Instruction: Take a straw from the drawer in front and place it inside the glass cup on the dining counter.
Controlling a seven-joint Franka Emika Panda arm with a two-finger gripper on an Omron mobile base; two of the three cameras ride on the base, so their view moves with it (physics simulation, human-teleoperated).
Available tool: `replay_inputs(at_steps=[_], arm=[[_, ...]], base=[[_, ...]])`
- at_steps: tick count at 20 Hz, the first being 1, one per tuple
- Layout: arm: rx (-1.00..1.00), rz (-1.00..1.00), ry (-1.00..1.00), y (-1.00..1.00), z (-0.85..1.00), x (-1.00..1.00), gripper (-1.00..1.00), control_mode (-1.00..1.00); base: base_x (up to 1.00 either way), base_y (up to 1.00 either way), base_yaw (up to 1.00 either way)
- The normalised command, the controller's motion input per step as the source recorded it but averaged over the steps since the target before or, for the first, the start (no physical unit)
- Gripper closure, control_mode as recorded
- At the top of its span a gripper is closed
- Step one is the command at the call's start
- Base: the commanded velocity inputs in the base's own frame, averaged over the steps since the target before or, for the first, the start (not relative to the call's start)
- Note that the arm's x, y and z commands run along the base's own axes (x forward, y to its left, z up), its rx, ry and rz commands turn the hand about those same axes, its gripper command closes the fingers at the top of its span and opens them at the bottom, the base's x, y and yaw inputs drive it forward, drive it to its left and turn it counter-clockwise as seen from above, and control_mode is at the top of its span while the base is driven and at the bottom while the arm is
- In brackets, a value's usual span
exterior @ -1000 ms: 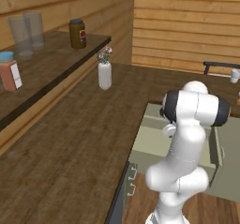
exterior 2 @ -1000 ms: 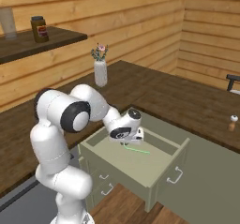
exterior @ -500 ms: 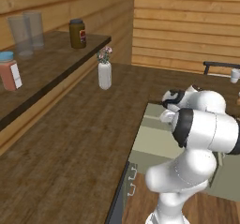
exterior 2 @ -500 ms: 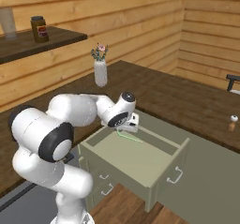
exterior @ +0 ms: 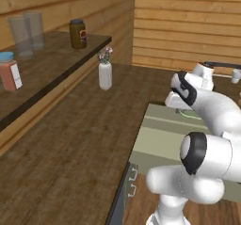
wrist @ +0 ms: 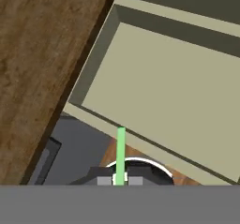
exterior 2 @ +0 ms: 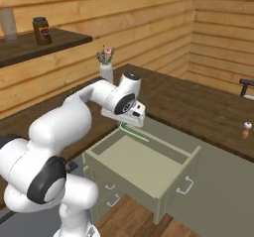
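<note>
The thin light-green straw (exterior 2: 135, 133) hangs slanted from my gripper (exterior 2: 124, 124), which is shut on its upper end, above the back left corner of the open sage-green drawer (exterior 2: 189, 155). In the hand view the straw (wrist: 121, 148) runs up from between the fingertips of the gripper (wrist: 120, 180), over the drawer (wrist: 96, 64) front wall. From the left, the gripper (exterior: 180, 104) and straw (exterior: 190, 115) sit above the drawer (exterior: 162, 125). The small whitish glass cup (exterior 2: 246, 130) stands far right on the dark dining counter (exterior 2: 198, 99).
A white vase with flowers (exterior 2: 105, 65) stands on the counter behind the arm. The wall shelf (exterior: 52, 59) carries a brown jar (exterior: 77, 33), two tall tumblers (exterior: 27, 31) and a red-and-white canister (exterior: 9, 71). A dark object (exterior 2: 246, 85) juts in at the far right.
The gripper has risen out of the drawer with the straw and shifted toward the drawer's back left corner. The arm's elbow has swung round.
</note>
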Motion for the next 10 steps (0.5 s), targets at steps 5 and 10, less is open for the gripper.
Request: replay_inputs(at_steps=[5,10], arm=[[0.0,-0.03,0.0,0.15,1.0,-0.77,1.0,-1.0],[-0.07,-0.01,-0.03,0.41,0.8,-0.58,1.0,-1.0]], base=[[0.0,0.0,0.0],[0.0,0.0,0.0]])
